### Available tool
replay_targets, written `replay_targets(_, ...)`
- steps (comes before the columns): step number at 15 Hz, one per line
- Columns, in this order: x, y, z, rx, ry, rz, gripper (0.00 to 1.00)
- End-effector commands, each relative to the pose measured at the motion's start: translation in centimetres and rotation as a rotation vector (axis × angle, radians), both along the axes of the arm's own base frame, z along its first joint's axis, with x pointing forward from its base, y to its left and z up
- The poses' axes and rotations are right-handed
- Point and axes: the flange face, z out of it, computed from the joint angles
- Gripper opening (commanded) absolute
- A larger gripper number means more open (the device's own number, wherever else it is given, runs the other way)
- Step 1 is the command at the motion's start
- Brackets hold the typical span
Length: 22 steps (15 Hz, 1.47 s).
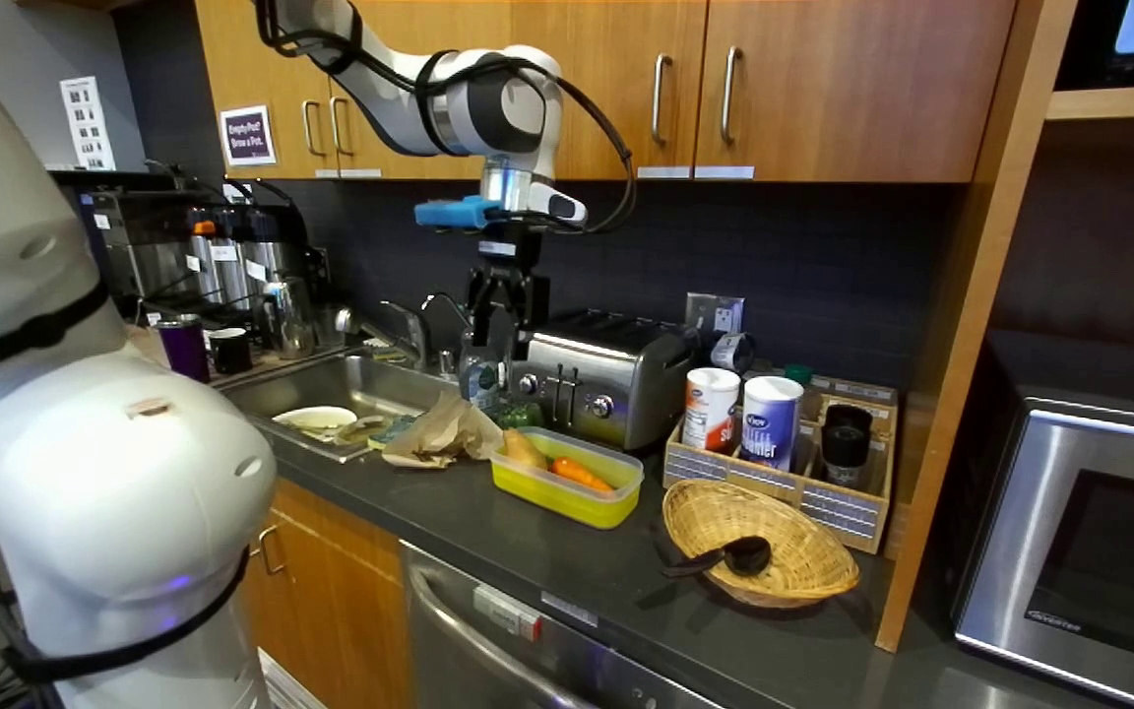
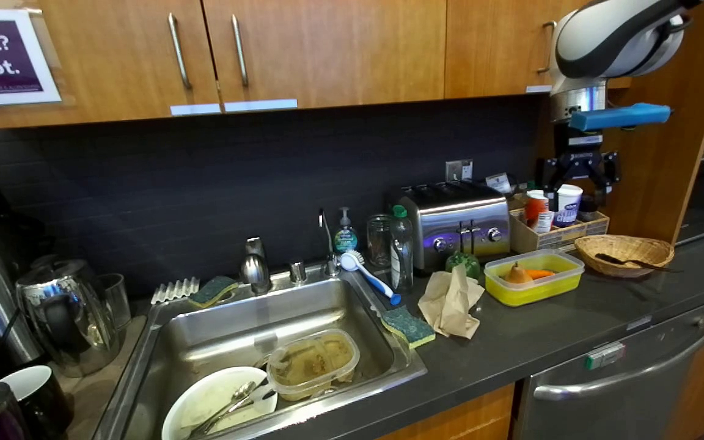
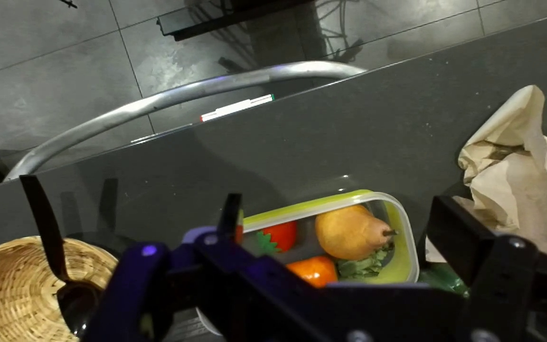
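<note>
My gripper (image 1: 501, 340) hangs spread and empty; the pear (image 3: 347, 232) lies in the yellow tub (image 3: 405, 240), at four o'clock from the wrist view's centre. Descending misaligned, I could clip the tub's rim.

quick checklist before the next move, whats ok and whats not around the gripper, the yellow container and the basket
1. Gripper open and empty: ok, its jaws stand apart with nothing between them.
2. Yellow container uncovered: ok, a pear and a carrot show inside.
3. Nothing unseen in the container: cannot tell, the gripper hides part of it in the wrist view.
4. Wicker basket free of overhang: not ok, the black spoon in it pokes its handle past the rim.
5. Gripper clear of the toaster: ok, an exterior view shows a gap.
</note>
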Motion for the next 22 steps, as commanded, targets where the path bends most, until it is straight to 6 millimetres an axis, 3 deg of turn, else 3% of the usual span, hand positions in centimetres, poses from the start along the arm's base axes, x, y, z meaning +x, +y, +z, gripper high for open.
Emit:
replay_targets(1, 3.0, -1.0, -0.9, 0.005, 0.007, 0.013, 1.0)
replay_targets(9, 7.8, -4.1, -3.5, 0.02, 0.047, -0.008, 1.0)
replay_targets(13, 7.8, -4.6, -3.7, 0.035, 0.051, -0.01, 1.0)
replay_targets(19, 6.4, -3.8, -2.9, 0.02, 0.046, -0.011, 1.0)
replay_targets(20, 7.4, -4.3, -3.8, 0.031, 0.051, -0.016, 1.0)
replay_targets(22, 7.2, -4.1, -3.6, 0.031, 0.049, -0.012, 1.0)
